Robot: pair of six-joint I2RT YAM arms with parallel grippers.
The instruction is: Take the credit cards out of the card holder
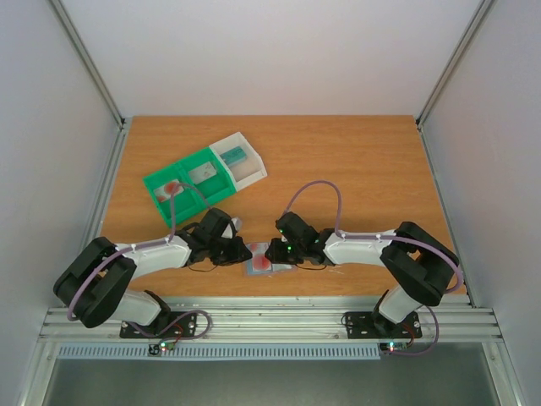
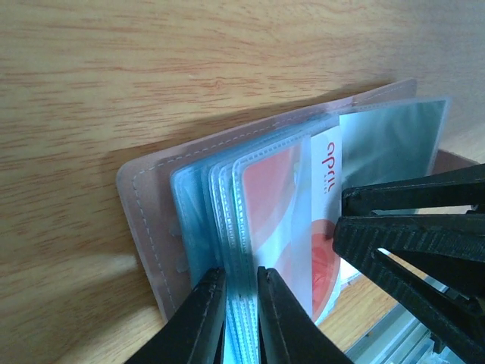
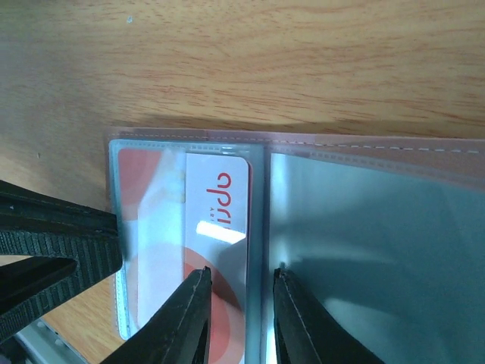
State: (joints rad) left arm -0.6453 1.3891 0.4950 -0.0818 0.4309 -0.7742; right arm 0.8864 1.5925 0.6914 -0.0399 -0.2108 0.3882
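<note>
The card holder lies opened near the table's front edge, between my two grippers. My left gripper is shut on the edge of its stack of clear sleeves, by the pinkish cover. A white credit card with a red blotch sits partly slid inside the top sleeve. My right gripper stands narrowly open. Its tips rest on the open page, astride the card's right edge and the seam. The right gripper's fingers show in the left wrist view, and the left gripper's fingers in the right wrist view.
A green-and-white compartment tray stands at the back left. It holds a red-blotched card and a teal card. The table's metal front rail runs just in front of the holder.
</note>
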